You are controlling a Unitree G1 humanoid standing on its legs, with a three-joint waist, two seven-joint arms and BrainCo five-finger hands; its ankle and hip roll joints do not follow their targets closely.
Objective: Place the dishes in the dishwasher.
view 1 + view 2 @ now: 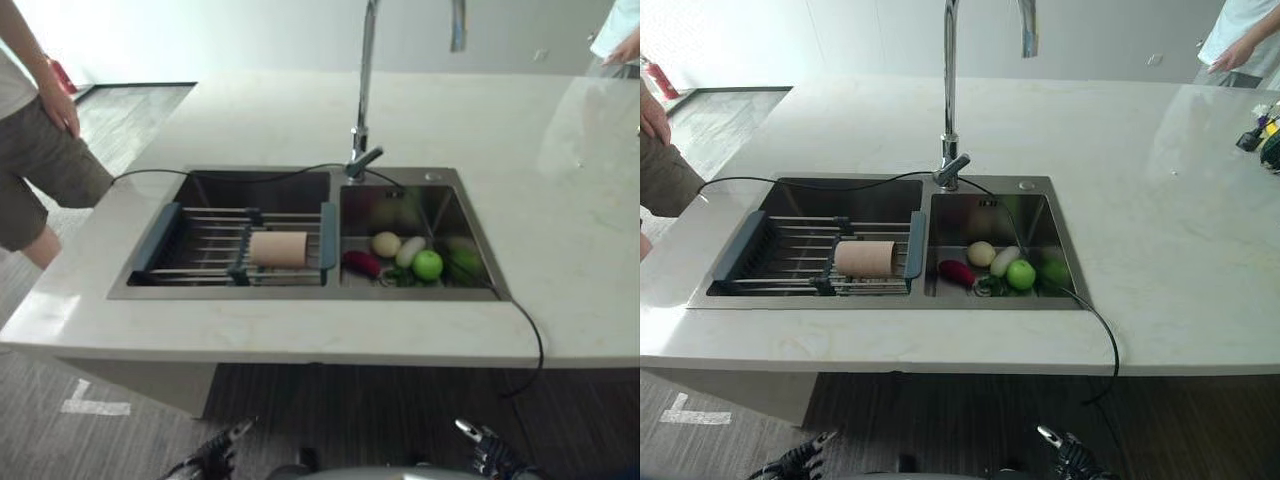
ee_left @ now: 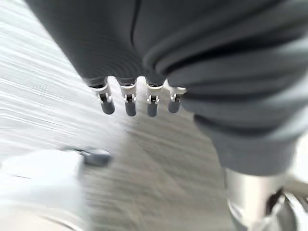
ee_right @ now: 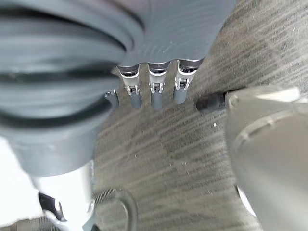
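Both hands are seen low at the near edge of the head views, below the tabltop's front edge: the left hand [image 1: 215,452] at the lower left, the right hand [image 1: 487,450] at the lower right. In each wrist view the fingers [image 2: 127,103] are shown hanging straight and relaxed over the grey floor [image 3: 183,159], spread side by side with nothing held.

A pinkish-beige cup [image 1: 278,249] is laid on its side on a wire rack [image 1: 200,245] set across the left basin of the sink [image 1: 300,295], well ahead of the left hand and up beyond it, apart from both hands. In the right basin, ahead of the right hand, a green apple [image 1: 428,264], a pale round vegetable [image 1: 386,244] and a red one [image 1: 362,263] are gathered close together. A tall faucet [image 1: 362,120] is mounted behind the basins. A person [image 1: 35,150] is stood beyond the left hand, beside the tabletop [image 1: 560,250]
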